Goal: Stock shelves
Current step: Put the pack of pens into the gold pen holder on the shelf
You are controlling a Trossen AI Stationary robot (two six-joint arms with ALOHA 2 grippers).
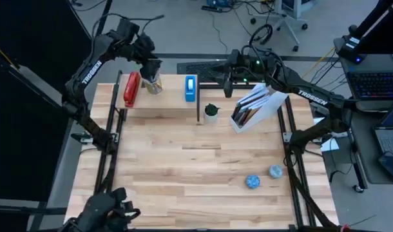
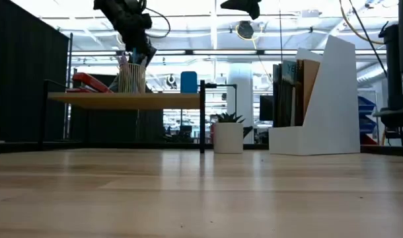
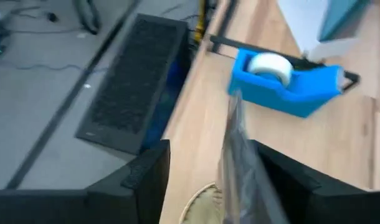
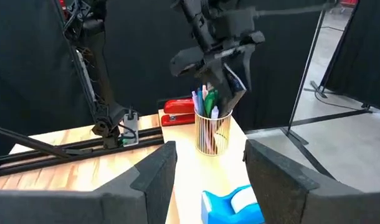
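Observation:
The low wood shelf point(image 1: 164, 103) point(image 2: 122, 100) carries a red stapler point(image 1: 131, 89), a wire pen cup point(image 1: 153, 84) point(image 4: 210, 132) with several pens, and a blue tape dispenser point(image 1: 191, 88) point(image 3: 283, 84). My left gripper point(image 1: 151, 67) point(image 4: 215, 62) hangs open right above the cup, with a thin grey pen-like thing point(image 3: 237, 155) point(image 4: 232, 82) standing between its fingers. My right gripper point(image 1: 229, 82) point(image 4: 209, 149) is open with nothing in it, held high to the right of the shelf's right end. The white file holder point(image 1: 261, 108) point(image 2: 333, 99), holding books, stands on the table to the shelf's right. My left gripper has the grey thing's upper part point(image 3: 238, 134) between its spread fingers, which come from above and point down at the cup. It runs close to one finger point(image 3: 283, 180). I cannot tell whether that finger touches it.
A small potted plant point(image 1: 211, 111) point(image 2: 228, 135) stands between the shelf and the file holder. Two small balls point(image 1: 252, 182) point(image 1: 275, 171) lie near the table's front right. A person's laptop desk point(image 1: 377, 77) is off the table's right edge.

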